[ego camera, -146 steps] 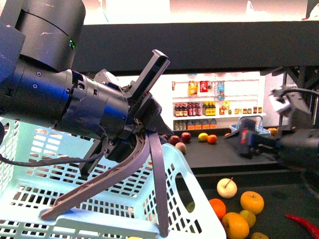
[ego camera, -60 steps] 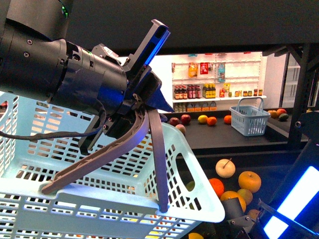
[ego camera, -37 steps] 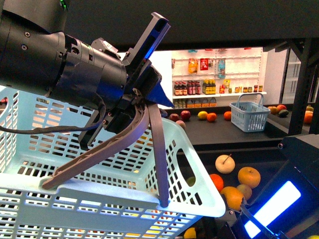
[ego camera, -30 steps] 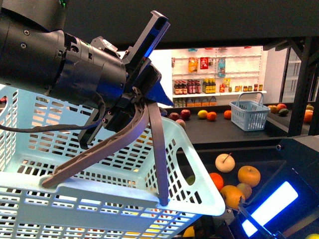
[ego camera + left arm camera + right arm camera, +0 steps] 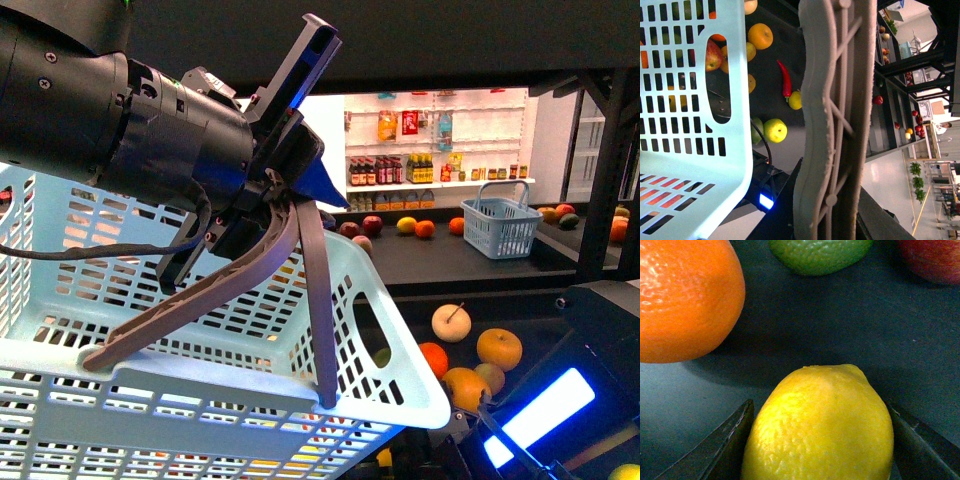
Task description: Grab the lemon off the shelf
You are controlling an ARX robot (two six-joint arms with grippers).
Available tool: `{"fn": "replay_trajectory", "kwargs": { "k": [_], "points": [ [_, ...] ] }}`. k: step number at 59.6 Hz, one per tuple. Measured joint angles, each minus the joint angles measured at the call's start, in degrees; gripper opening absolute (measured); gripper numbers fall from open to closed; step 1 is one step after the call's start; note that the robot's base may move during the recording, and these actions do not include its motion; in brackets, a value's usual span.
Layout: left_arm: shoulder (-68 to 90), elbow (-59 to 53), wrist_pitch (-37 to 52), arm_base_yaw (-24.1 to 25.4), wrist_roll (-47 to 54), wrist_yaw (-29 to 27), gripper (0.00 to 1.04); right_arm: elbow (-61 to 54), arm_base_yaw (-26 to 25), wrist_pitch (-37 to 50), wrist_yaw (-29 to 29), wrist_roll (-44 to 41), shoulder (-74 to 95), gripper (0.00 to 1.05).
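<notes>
Behind the rack, white wall shelves (image 5: 430, 150) of bottles glow brightly, and the black shelf (image 5: 608, 180) frames everything nearer to us. A small basket (image 5: 500, 228) stands towards the far right edge of its middle board.

Our left gripper (image 5: 305, 150) is clenched on the grey handle (image 5: 230, 285) of the pale blue basket (image 5: 200, 330). It carries the basket raised and tilted, in front of the left part of the rack. We judge this puts the open basket within reach for receiving fruit, while leaving the right part of the lower board free for the other arm.

Our right arm (image 5: 590, 320) dips low at the near right corner of that lower board, beside a cluster of oranges. In the right wrist view the lemon (image 5: 822, 435) lies on the dark board (image 5: 805, 325). The right gripper (image 5: 819, 410) straddles it, with one finger along each flank. Both fingers look to be against the peel or just beside it. We cannot tell whether they are squeezing yet or merely bracketing the fruit. No edge or corner of the board shows in that close view.

An orange (image 5: 685, 300) sits just beside the lemon, and a green fruit (image 5: 820, 255) and a red fruit (image 5: 935, 260) lie a little beyond. The fingers come in along the lemon's flanks, we think, so that the neighbours are not nudged. If the grip is not yet firm, the glossy peel could let the lemon slip as it is lifted.
</notes>
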Motion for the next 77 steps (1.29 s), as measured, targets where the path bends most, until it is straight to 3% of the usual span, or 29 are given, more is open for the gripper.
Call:
{"fn": "replay_trajectory", "kwargs": {
  "k": [10,22,33,39,52,77],
  "points": [
    [0.0,0.0,0.0,0.0,0.0,0.0,0.14,-6.6,-2.4,2.8,0.0,-0.3,-3.7,0.71],
    [0.0,0.0,0.0,0.0,0.0,0.0,0.14,-18.3,-8.9,8.4,-0.2,-3.5,-13.4,0.71],
    [0.0,0.0,0.0,0.0,0.0,0.0,0.14,-27.4,-15.6,12.8,-4.2,-4.1,-27.4,0.71],
    [0.0,0.0,0.0,0.0,0.0,0.0,0.14,-31.7,-17.2,11.9,-8.4,-0.2,-39.1,0.71],
    [0.0,0.0,0.0,0.0,0.0,0.0,0.13,-34.8,-10.9,8.4,-14.0,6.5,-55.0,0.71],
    [0.0,0.0,0.0,0.0,0.0,0.0,0.13,-39.9,1.7,8.6,-13.7,13.1,-57.0,0.71]
  ]
}}
